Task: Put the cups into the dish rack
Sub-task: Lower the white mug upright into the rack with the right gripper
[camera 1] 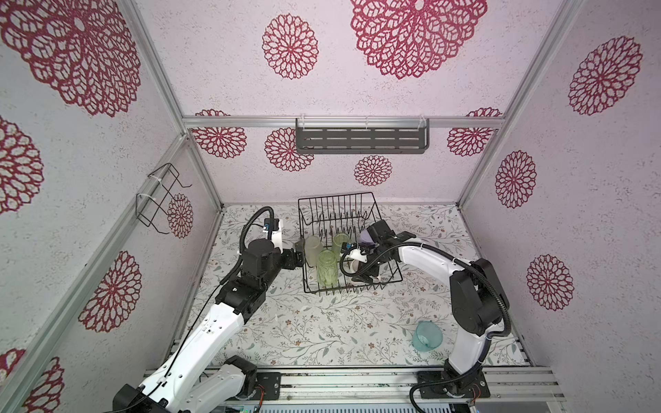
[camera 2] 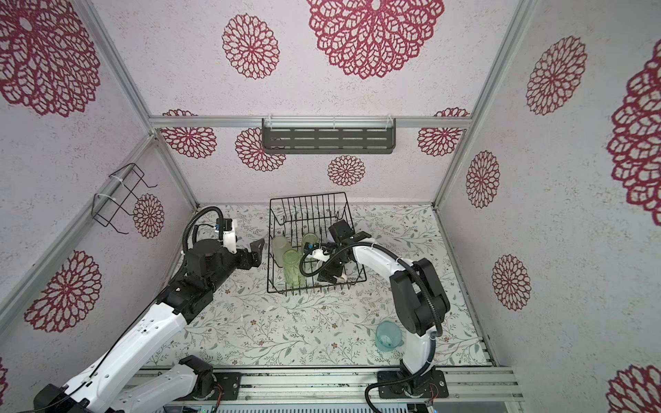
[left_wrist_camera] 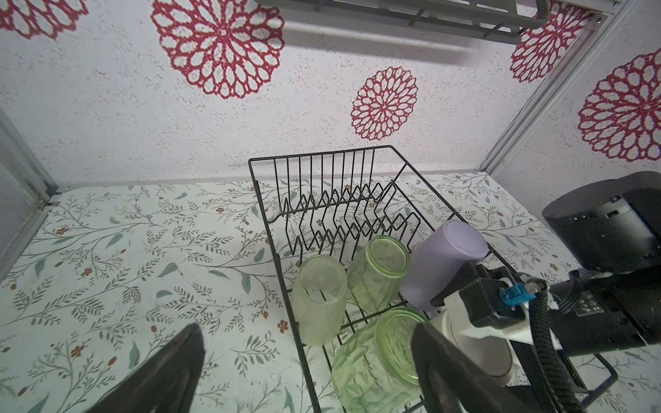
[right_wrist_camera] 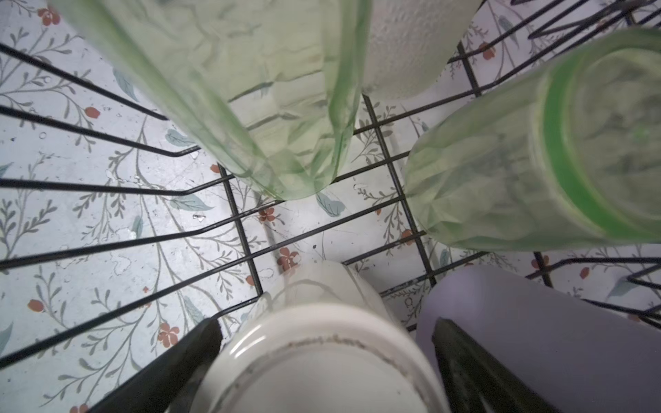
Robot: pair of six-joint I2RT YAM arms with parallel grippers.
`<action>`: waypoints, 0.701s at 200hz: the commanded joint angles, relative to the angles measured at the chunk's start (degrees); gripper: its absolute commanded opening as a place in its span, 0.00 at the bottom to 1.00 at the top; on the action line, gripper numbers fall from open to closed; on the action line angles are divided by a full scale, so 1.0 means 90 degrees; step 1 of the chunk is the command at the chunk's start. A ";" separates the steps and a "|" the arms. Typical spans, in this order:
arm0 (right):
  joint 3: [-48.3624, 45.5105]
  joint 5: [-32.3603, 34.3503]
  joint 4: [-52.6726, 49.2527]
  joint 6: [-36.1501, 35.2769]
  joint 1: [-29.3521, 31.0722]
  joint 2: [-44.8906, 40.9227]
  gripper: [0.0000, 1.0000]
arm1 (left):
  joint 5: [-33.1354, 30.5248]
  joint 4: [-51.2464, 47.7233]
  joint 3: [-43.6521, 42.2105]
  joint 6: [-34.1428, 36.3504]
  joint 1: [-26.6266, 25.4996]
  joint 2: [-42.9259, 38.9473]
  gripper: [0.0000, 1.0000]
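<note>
With the teal cup (camera 1: 427, 336) alone at the lower right of a top view, well apart from the dish rack (camera 1: 336, 200) mid-frame, the right gripper (right_wrist_camera: 325, 323), fingers spread astride the white mug (right_wrist_camera: 322, 372) inside, should lift straight up, sparing the lilac tumbler (right_wrist_camera: 536, 321) just beside; the left gripper (left_wrist_camera: 307, 327) hangs at the rack's left, fingers apart.

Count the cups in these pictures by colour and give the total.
Green: 2 (pale green tumbler, green patterned glass)
White or whitish: 2 (frosted tumbler, white mug)
Lilac: 1 (lilac tumbler)
Teal: 1 (teal cup)
Total: 6
</note>
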 commanded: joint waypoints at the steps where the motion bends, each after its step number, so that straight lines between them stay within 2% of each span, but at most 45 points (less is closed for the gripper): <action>1: 0.0124 0.0168 -0.0668 -0.0053 -0.0005 -0.0146 0.95 | 0.0058 0.0058 0.0104 -0.0027 0.0060 0.0014 0.94; 78: 0.0496 0.0065 -0.1096 0.0285 -0.0010 0.0106 0.95 | 0.0074 0.0109 0.0052 0.0008 0.0058 -0.0046 0.94; 106: 0.0822 0.0150 -0.1393 0.0344 0.0043 0.0102 0.92 | 0.0010 -0.0028 0.0118 0.0048 0.0053 -0.0079 0.94; 122: 0.1073 0.0138 -0.1621 0.0357 0.0071 0.0143 0.88 | 0.0063 0.0063 0.0071 0.0112 0.0056 -0.0079 0.94; 140: 0.1370 0.0272 -0.1971 0.0396 0.0102 0.0238 0.88 | 0.0008 -0.0035 0.0127 0.0155 0.0063 -0.0061 0.94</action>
